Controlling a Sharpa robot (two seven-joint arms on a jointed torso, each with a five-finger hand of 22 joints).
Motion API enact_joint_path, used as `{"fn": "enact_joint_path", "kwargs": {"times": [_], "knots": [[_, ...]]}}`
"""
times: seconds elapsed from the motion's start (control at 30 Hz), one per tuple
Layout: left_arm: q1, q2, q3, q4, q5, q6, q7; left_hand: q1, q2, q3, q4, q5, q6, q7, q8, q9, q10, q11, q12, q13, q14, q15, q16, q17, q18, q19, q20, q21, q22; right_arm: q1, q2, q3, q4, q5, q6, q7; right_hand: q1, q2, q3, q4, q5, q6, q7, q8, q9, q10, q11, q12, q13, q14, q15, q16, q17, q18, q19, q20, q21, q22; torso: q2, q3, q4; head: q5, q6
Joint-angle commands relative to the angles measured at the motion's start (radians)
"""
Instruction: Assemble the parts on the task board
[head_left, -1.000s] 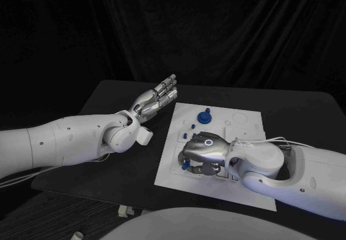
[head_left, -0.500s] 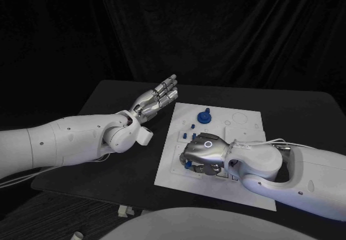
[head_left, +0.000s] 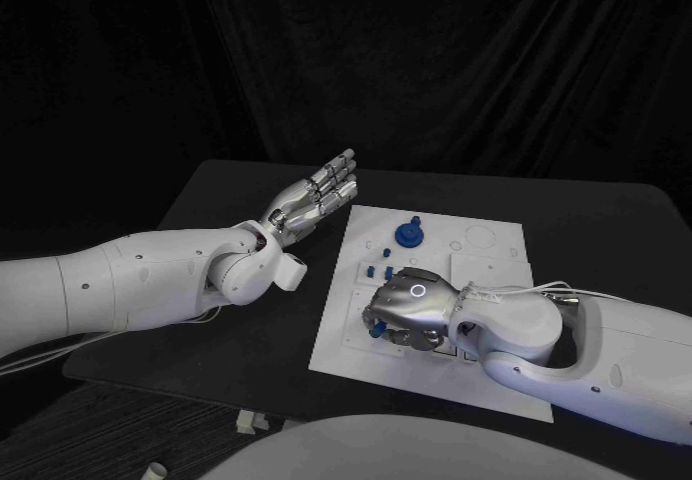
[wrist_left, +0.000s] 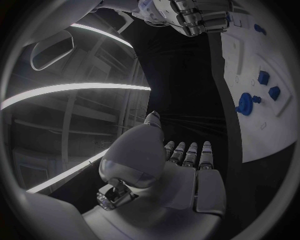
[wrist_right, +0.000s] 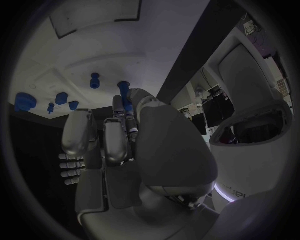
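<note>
My right hand (head_left: 408, 312) is curled down on the near part of the white board (head_left: 490, 385), fingers apparently pinching a small blue peg (wrist_right: 124, 90) to seat it, though the grip is partly hidden. Further out, more blue parts (head_left: 410, 234) wait on the board. My left hand (head_left: 310, 200) hovers flat, holding nothing, beside the board

Matt white task board (head_left: 490, 385) — glossy blue plastic parts (head_left: 410, 235)

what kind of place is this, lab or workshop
Most likely a robotics lab test cell: a black table hung round with a black curtain, and a white task board with blue parts laid out for assembly.
</note>
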Motion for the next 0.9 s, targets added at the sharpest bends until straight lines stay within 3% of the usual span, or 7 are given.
{"fn": "enact_joint_path", "kwargs": {"times": [0.03, 0.63, 0.77, 0.9], "knots": [[-0.001, 0.003, 0.001, 0.001, 0.006, 0.014, 0.039, 0.009, 0.001, 0.007, -0.001, 0.006, 0.000, 0.010, -0.001, 0.001, 0.000, 0.009, -0.003, -0.001, 0.000, 0.009, -0.004, -0.001, 0.005, 0.001, 0.005, -0.003, -0.001, -0.006, 0.000, 0.000, -0.004, -0.020, -0.031, -0.019, -0.003, -0.002, 0.007, 0.003, -0.007, -0.006, 0.002, 0.007, 0.002, -0.005, -0.002, 0.005, 0.002, -0.005, 0.002, -0.004, 0.001, 0.002, -0.005, 0.000, -0.003, 0.157, 0.000, 0.0003, 0.0004, 0.000, 0.000], [-0.001, 0.006, 0.001, -0.001, 0.006, 0.021, 0.035, 0.029, -0.004, 0.013, -0.005, 0.024, 0.001, 0.021, -0.001, 0.001, 0.000, 0.015, -0.003, -0.001, 0.000, 0.015, -0.004, -0.001, 0.003, 0.001, 0.009, -0.003, -0.001, -0.024, 0.010, 0.000, -0.024, -0.009, -0.050, -0.012, -0.014, -0.008, 0.019, 0.006, -0.025, -0.014, 0.000, 0.006, 0.003, -0.004, -0.004, 0.010, 0.006, -0.006, 0.001, -0.005, -0.003, 0.003, -0.006, 0.000, -0.005, 0.156, 0.000, 0.0001, -0.0003, 0.007, 0.000], [-0.001, 0.006, 0.001, -0.001, 0.006, 0.023, 0.034, 0.038, -0.007, 0.016, -0.007, 0.033, 0.002, 0.028, 0.000, 0.002, 0.000, 0.014, -0.003, -0.001, 0.000, 0.017, -0.004, -0.001, 0.003, 0.001, 0.010, -0.003, 0.000, -0.024, 0.012, 0.000, -0.027, -0.009, -0.045, -0.015, -0.025, -0.017, 0.036, 0.011, -0.043, -0.062, 0.002, -0.017, -0.008, -0.017, -0.007, 0.006, 0.006, -0.009, 0.000, -0.009, -0.009, 0.005, -0.010, -0.001, -0.013, 0.154, 0.000, 0.0002, -0.0002, 0.006, 0.000], [-0.001, 0.006, 0.001, -0.001, 0.006, 0.024, 0.034, 0.046, -0.008, 0.019, -0.008, 0.041, 0.003, 0.036, 0.000, 0.002, 0.000, 0.018, -0.003, -0.001, 0.000, 0.016, -0.004, -0.001, 0.003, 0.001, 0.010, -0.003, 0.000, -0.026, 0.014, 0.000, -0.031, -0.008, -0.035, -0.021, -0.038, -0.024, 0.051, 0.017, -0.072, -0.105, -0.009, -0.035, -0.019, -0.029, -0.008, 0.004, 0.008, -0.013, -0.001, -0.014, -0.016, 0.006, -0.014, -0.002, -0.020, 0.152, 0.000, 0.0003, 0.0002, 0.005, 0.000]]}}
